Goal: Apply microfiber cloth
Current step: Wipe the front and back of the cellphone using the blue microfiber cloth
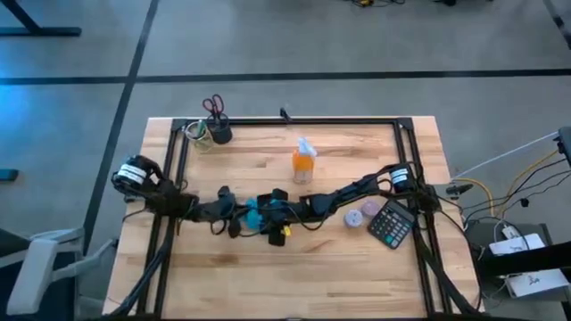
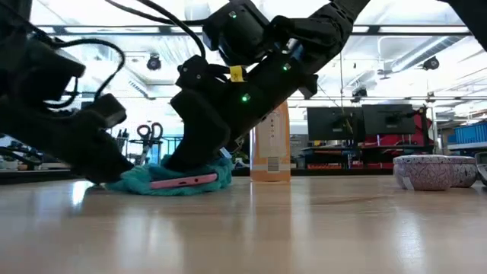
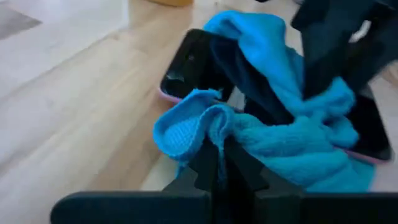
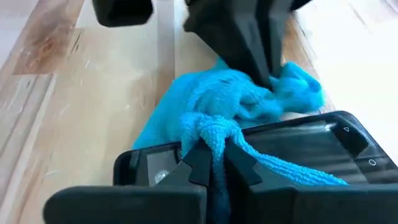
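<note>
Pale wood planks make up the bench [image 1: 339, 267], and near its middle lies a black phone [image 4: 298, 146] with the microfiber cloth [image 3: 273, 134] bunched over it. Both arms meet at the phone — the left gripper [image 3: 219, 163] has its jaws pinched on a fold of the cloth at one side, and the right gripper [image 4: 214, 157] pinches another fold from the opposite side. An orange spray bottle [image 1: 304, 163] stands just behind the phone; a calculator [image 1: 391, 223] lies well off to its right.

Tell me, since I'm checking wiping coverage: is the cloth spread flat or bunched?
Bunched. The microfiber cloth lies crumpled over the phone, pinched by both the left gripper and right gripper.
</note>
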Tool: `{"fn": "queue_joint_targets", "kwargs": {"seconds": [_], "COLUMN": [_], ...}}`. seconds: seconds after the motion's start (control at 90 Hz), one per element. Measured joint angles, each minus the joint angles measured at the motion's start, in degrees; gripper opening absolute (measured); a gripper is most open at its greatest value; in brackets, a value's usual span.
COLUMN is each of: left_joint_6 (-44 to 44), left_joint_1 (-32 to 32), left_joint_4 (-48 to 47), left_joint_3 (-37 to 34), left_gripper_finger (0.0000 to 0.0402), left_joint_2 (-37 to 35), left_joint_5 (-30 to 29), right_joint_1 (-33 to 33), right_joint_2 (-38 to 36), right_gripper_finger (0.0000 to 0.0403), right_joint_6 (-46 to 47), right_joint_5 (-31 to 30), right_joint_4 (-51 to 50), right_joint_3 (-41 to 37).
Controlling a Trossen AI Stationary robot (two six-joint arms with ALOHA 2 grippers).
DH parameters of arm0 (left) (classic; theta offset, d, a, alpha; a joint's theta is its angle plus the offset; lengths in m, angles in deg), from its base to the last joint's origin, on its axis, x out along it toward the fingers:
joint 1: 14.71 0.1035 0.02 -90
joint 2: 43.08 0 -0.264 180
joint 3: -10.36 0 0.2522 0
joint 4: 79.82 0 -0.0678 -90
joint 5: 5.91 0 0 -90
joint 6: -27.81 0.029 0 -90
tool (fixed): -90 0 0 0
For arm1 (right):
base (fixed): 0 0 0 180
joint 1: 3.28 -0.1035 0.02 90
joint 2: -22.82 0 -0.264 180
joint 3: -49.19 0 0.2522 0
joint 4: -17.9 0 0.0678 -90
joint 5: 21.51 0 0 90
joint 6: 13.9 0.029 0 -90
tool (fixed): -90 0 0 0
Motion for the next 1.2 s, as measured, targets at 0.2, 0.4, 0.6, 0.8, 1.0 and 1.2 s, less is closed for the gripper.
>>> {"fn": "queue_joint_targets", "kwargs": {"seconds": [0.2,0.4,0.6,0.8,1.0,1.2], "left_joint_6": [5.80,12.73,17.92,12.85,10.60,9.47], "left_joint_1": [-1.57,0.15,3.46,8.22,8.68,8.79], "left_joint_4": [4.64,4.47,-5.08,-21.22,-20.28,-19.94], "left_joint_3": [-0.30,1.51,10.92,17.99,18.30,18.25], "left_gripper_finger": [0.0000,0.0000,0.0000,0.0000,0.0000,0.0000], "left_joint_2": [-3.33,-6.47,-4.29,-0.45,1.03,1.03], "left_joint_5": [3.14,-2.99,-2.86,-3.73,-2.95,-1.83], "right_joint_1": [0.00,-0.03,-0.02,-0.73,-1.78,-3.39], "right_joint_2": [-0.83,-0.89,-0.89,-0.63,0.55,0.77], "right_gripper_finger": [0.0000,0.0000,0.0000,0.0000,0.0000,0.0000], "right_joint_6": [-0.29,-0.43,-0.12,0.45,2.08,2.29], "right_joint_5": [0.28,1.25,1.77,2.18,2.20,5.42], "right_joint_4": [0.06,0.00,0.06,1.92,6.75,8.35], "right_joint_3": [-0.09,-0.13,-0.16,-0.31,-0.40,-0.31]}}
